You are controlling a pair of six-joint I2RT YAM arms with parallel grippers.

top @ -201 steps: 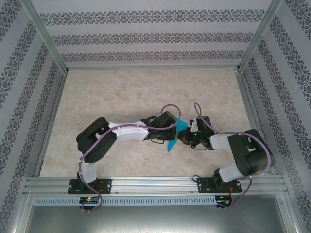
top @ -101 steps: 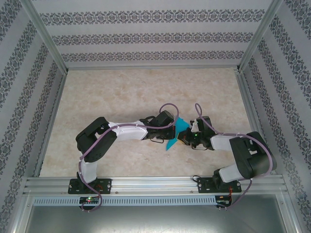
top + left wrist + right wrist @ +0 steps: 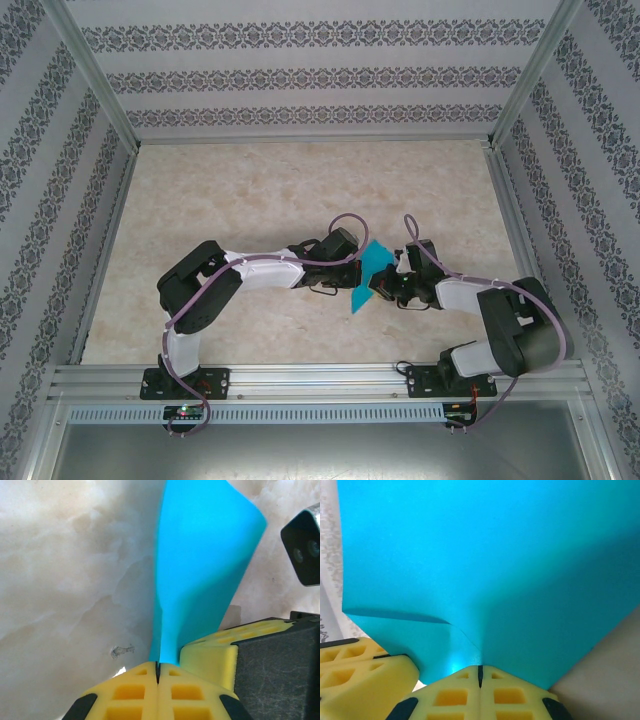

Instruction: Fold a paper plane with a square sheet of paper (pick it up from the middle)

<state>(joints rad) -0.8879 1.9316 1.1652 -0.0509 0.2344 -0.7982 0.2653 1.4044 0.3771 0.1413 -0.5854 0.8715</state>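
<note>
I've got the left pincer (image 3: 158,672) and right pincer (image 3: 480,672) both clamped on the paper (image 3: 372,268), pinching right beside each other.

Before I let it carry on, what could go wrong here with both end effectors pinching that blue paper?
1. Tearing: the left end effector and right end effector are both shut on the paper, close together; pulling apart could rip it.
2. Crooked fold: a stray crease runs from the right grip and may set badly.
3. Bumping: the right one's yellow pad sits right beside the left's, so a small move could knock them.
</note>
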